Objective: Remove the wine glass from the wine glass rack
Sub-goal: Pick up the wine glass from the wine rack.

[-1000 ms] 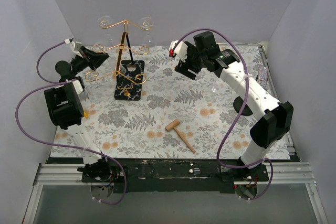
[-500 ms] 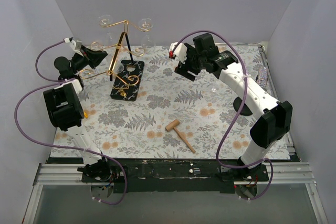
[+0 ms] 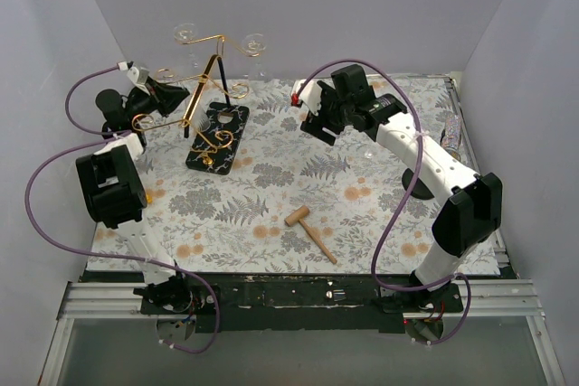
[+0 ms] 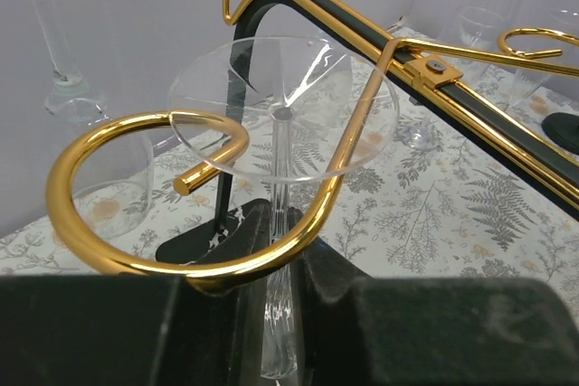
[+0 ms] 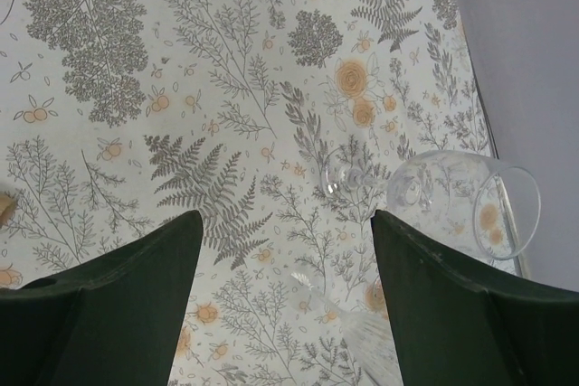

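Clamping the stem of the wine glass (image 4: 284,108), the left pincer (image 4: 280,336) is nearly closed. The glass hangs foot-up through a gold loop of the rack (image 4: 303,223). The right pincer (image 5: 285,228) gapes wide above the tabletop (image 5: 136,88), holding nothing.

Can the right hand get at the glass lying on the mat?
Probably yes. The right hand hangs open above the mat, and nothing stands between it and the tipped glass.
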Tool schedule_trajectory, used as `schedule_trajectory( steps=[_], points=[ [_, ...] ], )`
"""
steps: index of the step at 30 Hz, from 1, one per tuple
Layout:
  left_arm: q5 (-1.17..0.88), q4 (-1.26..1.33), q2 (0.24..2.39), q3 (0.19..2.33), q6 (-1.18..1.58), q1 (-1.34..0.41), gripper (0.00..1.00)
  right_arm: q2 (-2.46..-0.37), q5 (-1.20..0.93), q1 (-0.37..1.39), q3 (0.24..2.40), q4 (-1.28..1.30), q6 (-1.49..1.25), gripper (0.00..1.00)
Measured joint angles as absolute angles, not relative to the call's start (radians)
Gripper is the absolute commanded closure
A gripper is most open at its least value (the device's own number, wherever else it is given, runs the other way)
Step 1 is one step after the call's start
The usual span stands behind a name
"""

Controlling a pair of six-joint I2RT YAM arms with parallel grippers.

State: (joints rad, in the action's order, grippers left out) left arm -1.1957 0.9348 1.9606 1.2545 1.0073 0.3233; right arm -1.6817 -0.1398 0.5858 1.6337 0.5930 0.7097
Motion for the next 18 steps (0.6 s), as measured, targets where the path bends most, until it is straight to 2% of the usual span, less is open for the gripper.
schedule_trajectory(
  steps=[6, 18],
  points=[
    [-1.086, 0.894, 1.906, 1.219, 0.943, 0.305, 1.0, -1.672, -0.141, 0.586, 1.603, 0.574, 0.706, 0.16],
    [-0.819, 0.887, 1.898, 1.214, 1.053, 0.28, 1.0, -1.631, -0.141, 0.586, 1.546, 0.527, 0.697, 0.16]
  ],
)
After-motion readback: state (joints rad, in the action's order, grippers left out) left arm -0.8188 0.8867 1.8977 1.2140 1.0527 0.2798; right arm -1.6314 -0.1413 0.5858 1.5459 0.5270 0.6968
